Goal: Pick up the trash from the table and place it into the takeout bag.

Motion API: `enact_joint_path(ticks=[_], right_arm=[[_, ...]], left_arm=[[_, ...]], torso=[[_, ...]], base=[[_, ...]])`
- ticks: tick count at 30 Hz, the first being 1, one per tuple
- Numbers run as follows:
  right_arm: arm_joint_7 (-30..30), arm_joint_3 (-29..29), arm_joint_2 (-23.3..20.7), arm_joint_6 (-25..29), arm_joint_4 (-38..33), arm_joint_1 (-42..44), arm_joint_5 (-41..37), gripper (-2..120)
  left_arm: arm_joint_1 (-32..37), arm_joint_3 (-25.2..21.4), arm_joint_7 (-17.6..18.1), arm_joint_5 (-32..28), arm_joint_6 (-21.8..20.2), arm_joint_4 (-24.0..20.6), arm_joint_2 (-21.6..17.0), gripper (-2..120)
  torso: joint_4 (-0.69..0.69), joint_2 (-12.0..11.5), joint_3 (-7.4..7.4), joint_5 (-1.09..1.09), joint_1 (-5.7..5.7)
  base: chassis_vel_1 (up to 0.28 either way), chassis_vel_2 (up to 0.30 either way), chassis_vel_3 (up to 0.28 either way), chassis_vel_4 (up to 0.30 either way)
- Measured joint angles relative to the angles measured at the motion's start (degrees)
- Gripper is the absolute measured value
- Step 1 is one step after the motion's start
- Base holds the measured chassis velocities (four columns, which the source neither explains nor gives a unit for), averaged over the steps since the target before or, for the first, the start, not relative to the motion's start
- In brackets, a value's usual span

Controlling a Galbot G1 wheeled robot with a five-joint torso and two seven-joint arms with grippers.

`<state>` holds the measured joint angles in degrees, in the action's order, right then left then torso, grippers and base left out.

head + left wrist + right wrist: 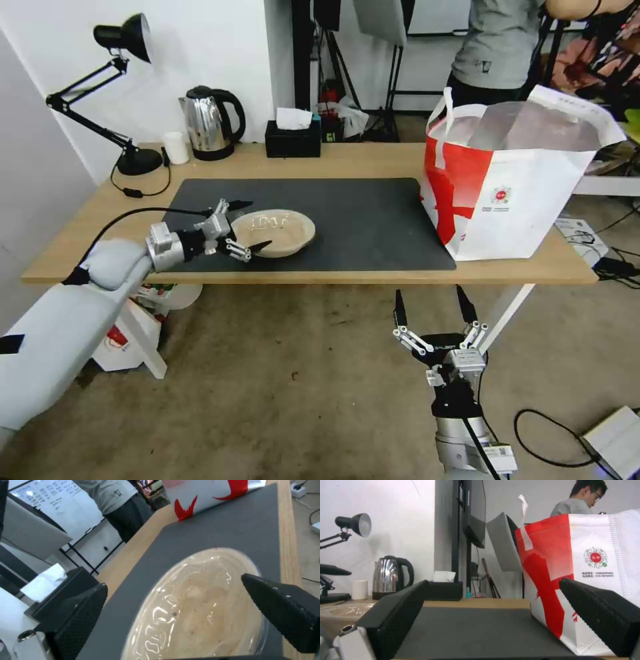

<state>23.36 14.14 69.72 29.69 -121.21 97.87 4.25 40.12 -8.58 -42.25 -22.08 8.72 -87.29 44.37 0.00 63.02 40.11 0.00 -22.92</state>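
left gripper (pixel 245 227) spread wide at the near-left rim of the shallow beige pulp bowl (pixel 275 231) on the dark grey rectangular mat (pixel 373 220), large white-and-red takeout bag (pixel 513 180) well beyond it, right gripper (pixel 433 308) wide open below the light-wood table (pixel 80 220) edge.

The takeout bag (pixel 603 567) bears a round red logo with small print beneath, too small to read.
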Motion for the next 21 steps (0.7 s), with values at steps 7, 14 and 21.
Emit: enact_joint_path(ticks=[7,14,21], right_arm=[[0.00,0.00,0.00,0.00,0.00,0.00,0.00,100],[0.00,0.00,0.00,0.00,0.00,0.00,0.00,100],[0.00,0.00,0.00,0.00,0.00,0.00,0.00,100]], left_arm=[[-0.40,0.24,-0.15,-2.59,-0.80,-2.20,-3.28,100],[-0.07,-0.56,-0.24,-4.30,-0.88,-5.02,-5.25,100],[0.17,-0.26,-1.78,-4.38,-1.16,-5.77,-6.50,100]], torso=[[0.00,0.00,0.00,0.00,0.00],[0.00,0.00,0.00,0.00,0.00],[0.00,0.00,0.00,0.00,0.00]], base=[[0.000,0.000,0.000,0.000],[0.000,0.000,0.000,0.000],[0.000,0.000,0.000,0.000]])
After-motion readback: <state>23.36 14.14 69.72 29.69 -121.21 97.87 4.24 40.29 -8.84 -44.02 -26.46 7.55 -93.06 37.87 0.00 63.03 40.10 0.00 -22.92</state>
